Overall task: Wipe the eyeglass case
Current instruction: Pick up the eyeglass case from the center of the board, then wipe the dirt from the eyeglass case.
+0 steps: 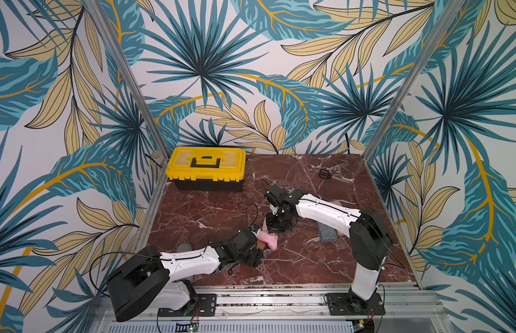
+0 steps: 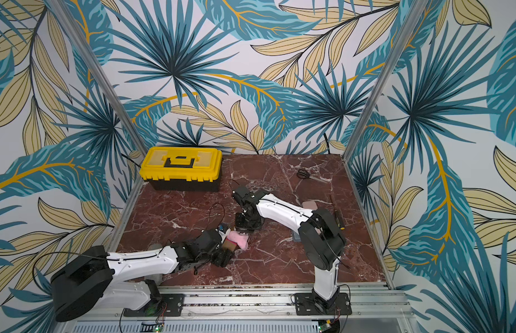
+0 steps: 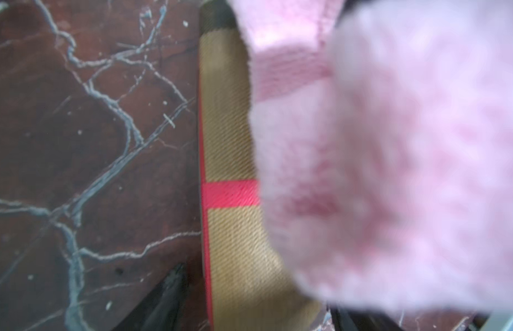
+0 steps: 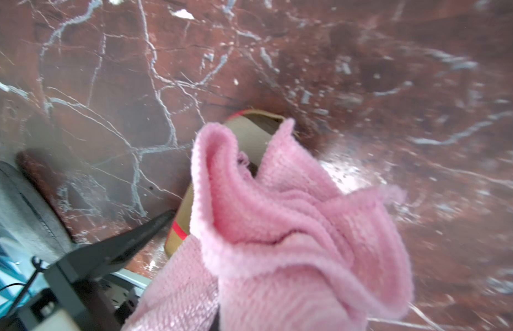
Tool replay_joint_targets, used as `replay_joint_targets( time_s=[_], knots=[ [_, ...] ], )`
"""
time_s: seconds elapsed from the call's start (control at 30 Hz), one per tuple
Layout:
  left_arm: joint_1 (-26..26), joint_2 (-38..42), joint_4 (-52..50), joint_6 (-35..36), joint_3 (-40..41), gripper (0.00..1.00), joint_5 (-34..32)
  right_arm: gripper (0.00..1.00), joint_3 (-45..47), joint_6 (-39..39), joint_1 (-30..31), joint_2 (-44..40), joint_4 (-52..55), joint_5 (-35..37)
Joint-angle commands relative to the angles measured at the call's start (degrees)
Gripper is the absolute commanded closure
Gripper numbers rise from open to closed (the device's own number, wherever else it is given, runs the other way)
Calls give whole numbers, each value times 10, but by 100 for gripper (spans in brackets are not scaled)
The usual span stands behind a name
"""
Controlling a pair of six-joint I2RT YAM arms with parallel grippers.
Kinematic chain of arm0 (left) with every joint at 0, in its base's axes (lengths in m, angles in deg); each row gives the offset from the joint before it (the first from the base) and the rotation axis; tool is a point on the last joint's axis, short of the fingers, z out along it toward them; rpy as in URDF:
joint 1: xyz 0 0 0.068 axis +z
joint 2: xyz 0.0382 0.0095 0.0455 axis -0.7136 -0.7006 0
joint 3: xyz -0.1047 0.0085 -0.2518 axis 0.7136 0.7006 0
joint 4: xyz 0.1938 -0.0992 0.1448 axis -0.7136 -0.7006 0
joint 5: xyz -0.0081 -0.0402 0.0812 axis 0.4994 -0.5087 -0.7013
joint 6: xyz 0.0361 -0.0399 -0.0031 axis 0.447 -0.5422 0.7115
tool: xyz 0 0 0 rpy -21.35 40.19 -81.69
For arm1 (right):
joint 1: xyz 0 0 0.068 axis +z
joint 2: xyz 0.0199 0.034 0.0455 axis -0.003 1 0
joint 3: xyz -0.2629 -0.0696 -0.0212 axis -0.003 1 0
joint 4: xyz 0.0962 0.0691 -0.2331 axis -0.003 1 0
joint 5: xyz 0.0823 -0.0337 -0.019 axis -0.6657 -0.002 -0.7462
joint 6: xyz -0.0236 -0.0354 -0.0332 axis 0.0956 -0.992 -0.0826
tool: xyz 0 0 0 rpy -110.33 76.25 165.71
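Note:
The eyeglass case is tan woven fabric with a red stripe and lies flat on the marble table, mostly covered by a pink cloth. In a top view only a brown corner of the case pokes out. My right gripper points down and is shut on the bunched cloth, which hides its fingers and rests on the case. My left gripper stands open astride the case. A thin strip of table shows between one black finger and the case's red edge.
A yellow toolbox stands at the back left, with scissors at the back right. A grey-blue oblong block lies under the right arm, a pinkish object sits behind it, and a screwdriver lies further right.

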Motion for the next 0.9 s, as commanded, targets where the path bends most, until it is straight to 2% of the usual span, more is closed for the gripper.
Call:
replay_joint_targets(
  time_s=[0.0,0.1,0.2,0.27,0.33,0.53,0.63,0.73,0.8,0.87],
  knots=[
    [-2,-11,19,2,16,24,-19,100,-12,9,-3,31,-8,-21],
    [-1,-32,30,13,5,26,-24,100,-28,-23,-16,50,24,45],
    [-1,-42,44,14,6,35,-22,100,-71,-67,-26,76,74,180],
    [-1,-41,43,11,12,39,-23,100,-82,-86,-25,79,87,225],
    [-1,-33,49,6,24,40,-24,100,-66,-89,-20,59,76,214],
    [-2,-12,76,8,45,46,-29,100,-17,-27,31,-7,48,88],
    [-1,-10,78,16,40,49,-28,100,11,29,55,-4,-8,12],
    [-1,-8,86,20,42,53,-22,100,25,78,50,24,-84,-52],
    [-1,-7,86,21,43,55,-18,100,4,74,41,51,-93,-55],
    [-2,-4,86,21,44,56,-15,100,-19,55,0,80,-65,-27]
  ],
)
